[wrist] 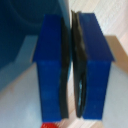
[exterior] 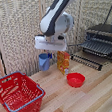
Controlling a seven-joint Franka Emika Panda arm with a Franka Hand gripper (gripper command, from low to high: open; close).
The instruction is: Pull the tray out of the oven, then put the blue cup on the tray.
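Your gripper's two blue pads are pressed nearly together, and part of the blue cup is pinched between them. In the exterior view the blue cup hangs just under the gripper, above the wooden table. The tray sits in the oven at the exterior view's right, with the red bowl between.

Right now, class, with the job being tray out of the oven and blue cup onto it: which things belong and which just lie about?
Belong: oven; tray; blue cup; gripper.
Lying about: red basket; red bowl; orange packet.
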